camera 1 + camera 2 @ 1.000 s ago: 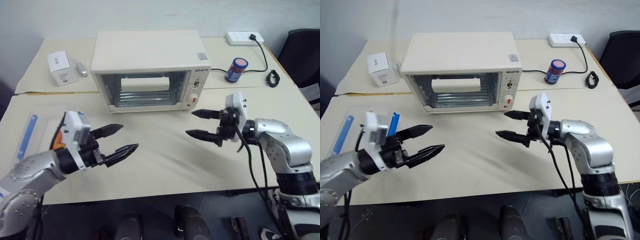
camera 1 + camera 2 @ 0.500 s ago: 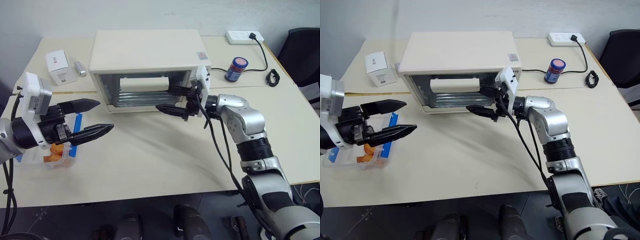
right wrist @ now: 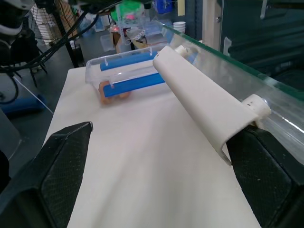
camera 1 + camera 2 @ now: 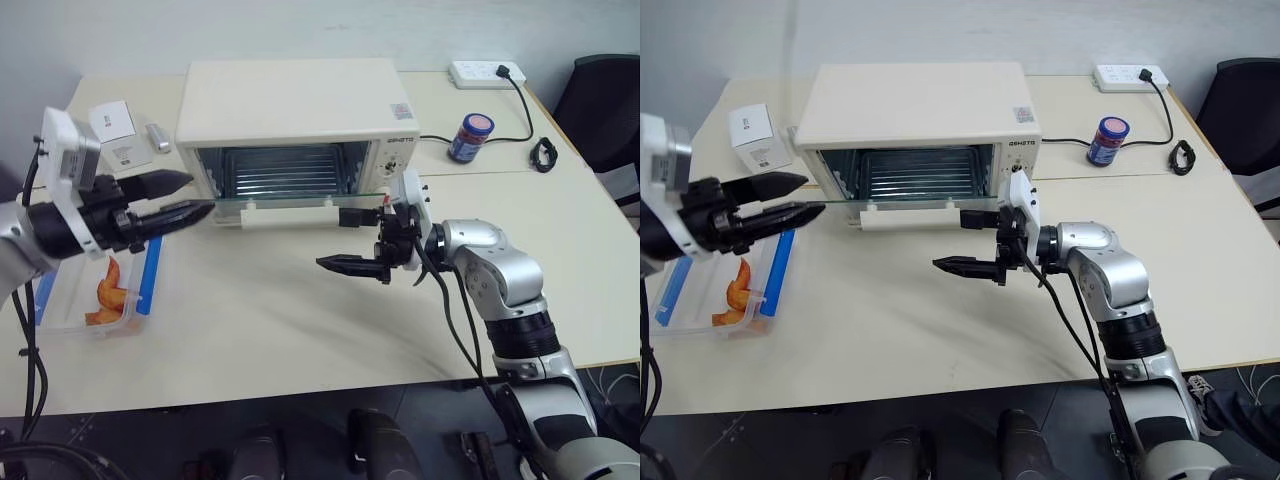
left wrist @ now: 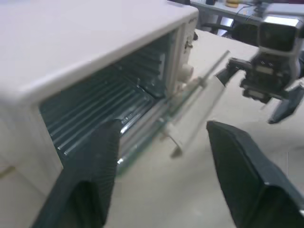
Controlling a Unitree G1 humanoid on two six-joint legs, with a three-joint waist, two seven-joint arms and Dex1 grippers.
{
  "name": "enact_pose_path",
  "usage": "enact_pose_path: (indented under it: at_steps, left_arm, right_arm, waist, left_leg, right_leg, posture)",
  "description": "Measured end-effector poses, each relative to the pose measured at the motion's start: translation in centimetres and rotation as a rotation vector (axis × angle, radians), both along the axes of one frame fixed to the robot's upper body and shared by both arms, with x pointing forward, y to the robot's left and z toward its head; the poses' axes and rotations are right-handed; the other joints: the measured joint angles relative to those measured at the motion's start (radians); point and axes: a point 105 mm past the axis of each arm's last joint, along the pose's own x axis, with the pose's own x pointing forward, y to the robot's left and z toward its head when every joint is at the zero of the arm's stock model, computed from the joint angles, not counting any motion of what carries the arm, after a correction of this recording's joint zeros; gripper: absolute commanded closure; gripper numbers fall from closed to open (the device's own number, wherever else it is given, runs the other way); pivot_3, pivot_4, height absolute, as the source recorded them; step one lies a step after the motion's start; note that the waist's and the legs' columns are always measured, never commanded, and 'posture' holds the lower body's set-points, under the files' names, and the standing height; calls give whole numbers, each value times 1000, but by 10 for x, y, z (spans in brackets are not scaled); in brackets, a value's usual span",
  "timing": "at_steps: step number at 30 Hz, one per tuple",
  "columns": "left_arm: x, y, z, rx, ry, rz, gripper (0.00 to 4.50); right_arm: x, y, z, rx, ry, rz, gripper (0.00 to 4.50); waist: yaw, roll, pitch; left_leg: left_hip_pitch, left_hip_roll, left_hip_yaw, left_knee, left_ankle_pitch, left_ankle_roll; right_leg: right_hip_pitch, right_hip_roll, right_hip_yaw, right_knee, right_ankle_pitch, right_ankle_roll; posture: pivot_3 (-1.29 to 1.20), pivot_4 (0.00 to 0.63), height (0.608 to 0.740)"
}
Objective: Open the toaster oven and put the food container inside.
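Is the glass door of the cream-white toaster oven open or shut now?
Open: the glass door is partway down, showing the wire rack.

The worktop (image 4: 300,330) is pale cream and smooth. It is made of more than one piece, and a seam runs across it from side to side. Behind it stands a plain wall (image 4: 300,25), light grey. At the far right corner a white power strip (image 4: 487,73) lies on the worktop, with a black cable (image 4: 525,105) curling away from it. A small jar with a pink lid (image 4: 472,137) stands near the cable. A small black loop (image 4: 545,153) lies near the right edge. A small white box (image 4: 120,133) sits at the far left. A black chair (image 4: 608,105) stands on the right. The floor (image 4: 300,440) below is dark.
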Motion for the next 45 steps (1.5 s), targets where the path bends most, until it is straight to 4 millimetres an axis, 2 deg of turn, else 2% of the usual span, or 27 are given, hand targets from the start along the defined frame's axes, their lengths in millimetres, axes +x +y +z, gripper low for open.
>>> enact_pose_path:
  at_steps: [5,10,13,17,19,24,27,30,34,39,42,43,45]
  left_arm:
    - [26,-4,5,65,-44,6,3872]
    - [50,-19,-24,227,-14,-54,3872]
    - [51,-26,-41,335,-4,-116,3872]
    - [49,-29,-48,397,-15,-161,3872]
    - [47,-32,-56,410,-2,-178,3872]
    - [41,-39,-79,430,39,-213,3872]
    - [37,-47,-92,437,55,-217,3872]
    - [33,-54,-107,466,76,-215,3872]
    - [32,-61,-126,506,99,-191,3872]
    - [28,-60,-127,512,90,-136,3872]
    - [19,-51,-123,432,137,-47,2971]
    - [15,-48,-116,378,150,-12,2691]
    - [5,-43,-89,251,128,66,2083]
  right_arm:
    - [-2,0,-11,-8,0,-22,0]
    - [-2,3,-21,-5,19,-45,0]
    - [-1,3,-21,0,20,-66,0]
    - [-5,-3,-26,-17,18,-104,0]
    - [-8,-17,-32,-63,16,-151,0]
    - [-33,-78,-41,-183,68,-274,0]
    - [-56,-101,-30,-220,97,-284,0]
    - [-68,-108,-11,-183,101,-268,0]
    - [-59,-111,17,-114,47,-307,0]
    - [-49,-105,32,-90,11,-296,0]
    - [-45,-95,40,-93,-11,-239,0]
    - [-44,-93,42,-96,-12,-217,0]
    - [-43,-87,44,-106,-10,-164,0]
  waist:
    - [-1,0,0]
    - [-1,0,0]
    - [-2,0,0]
    - [2,0,0]
    - [6,0,0]
    - [29,0,0]
    - [35,0,0]
    - [28,0,0]
    - [29,0,0]
    - [31,0,0]
    - [24,0,0]
    - [26,0,0]
    - [27,0,0]
  left_leg:
    - [0,0,1,0,0,0]
    - [0,0,2,1,0,0]
    - [0,0,2,0,0,0]
    - [-1,0,2,1,0,0]
    - [-1,0,1,2,0,0]
    - [-1,0,2,2,-1,1]
    - [0,0,1,3,0,1]
    - [2,0,2,3,0,2]
    - [1,0,1,3,0,2]
    - [1,0,1,3,0,3]
    - [0,1,1,3,0,2]
    - [0,1,0,3,0,2]
    - [-1,1,-1,3,0,2]
  right_leg:
    - [0,1,0,0,0,0]
    - [-1,1,0,0,0,0]
    - [-2,1,0,0,0,0]
    - [-2,1,0,0,0,0]
    - [-1,0,0,0,0,0]
    - [0,0,1,-1,0,1]
    - [1,0,1,0,0,1]
    - [2,0,1,0,1,1]
    - [2,0,1,0,1,1]
    - [2,0,1,-1,1,1]
    - [1,0,2,0,1,1]
    - [1,0,1,0,1,1]
    - [1,-1,1,0,1,1]
  posture:
    - [0,150,740]
    - [0,150,740]
    - [0,150,740]
    - [0,150,740]
    - [0,150,740]
    - [0,150,740]
    - [0,150,740]
    - [0,150,740]
    - [0,150,740]
    - [0,150,740]
    - [0,150,740]
    - [0,150,740]
    - [0,150,740]
